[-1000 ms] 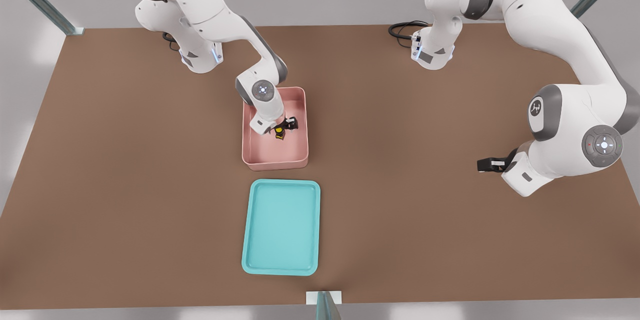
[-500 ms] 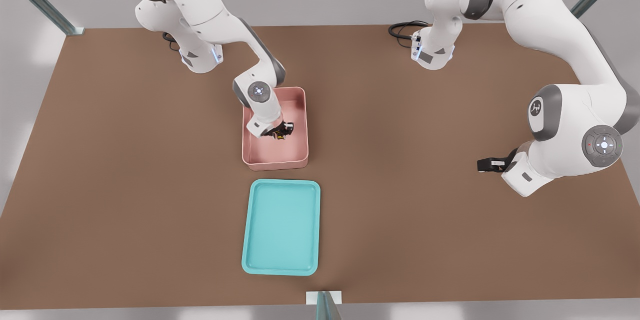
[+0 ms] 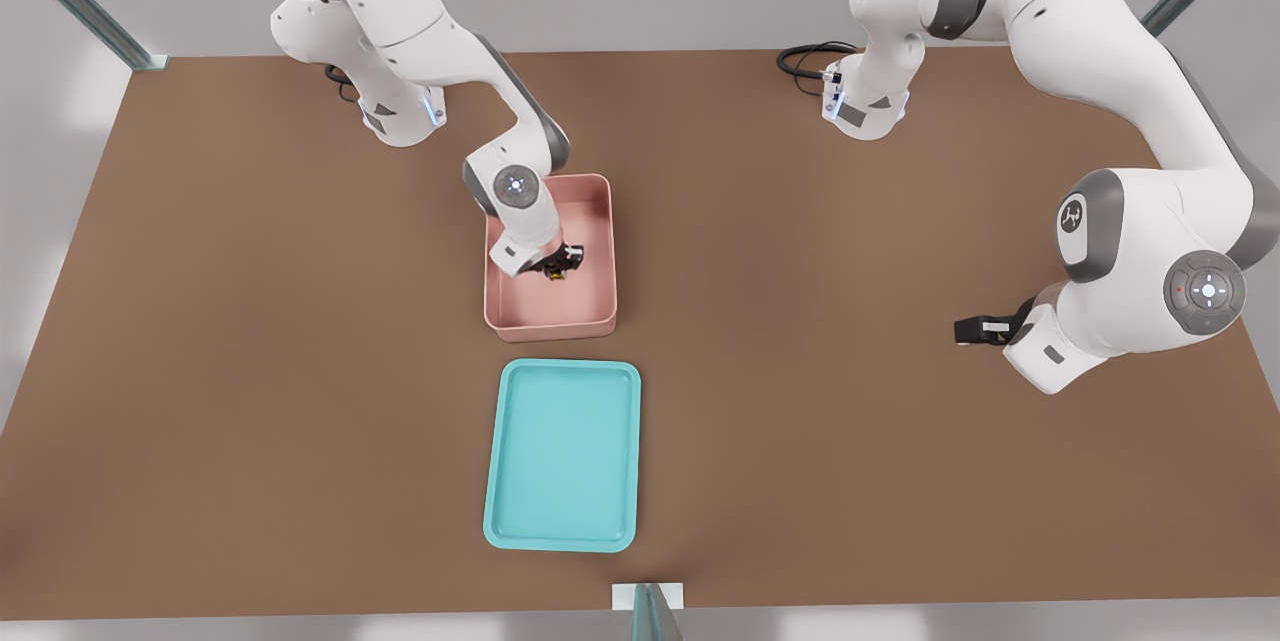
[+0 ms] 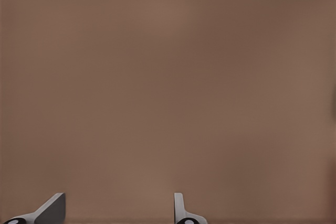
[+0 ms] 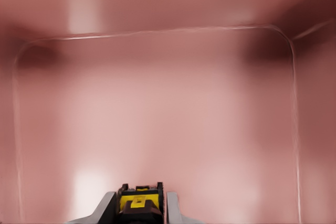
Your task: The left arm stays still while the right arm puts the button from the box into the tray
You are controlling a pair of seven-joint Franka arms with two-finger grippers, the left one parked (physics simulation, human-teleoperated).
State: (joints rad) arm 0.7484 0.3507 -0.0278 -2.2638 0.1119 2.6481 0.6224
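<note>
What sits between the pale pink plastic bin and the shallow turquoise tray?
Only a bare strip of brown table, seen in the front view. The pale pink bin holds the gripper, shut on the yellow-capped button; the turquoise tray is empty.

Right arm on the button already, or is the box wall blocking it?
Likely yes: the gripper is down inside the box, fingers flanking the button. No wall intervenes.
</note>
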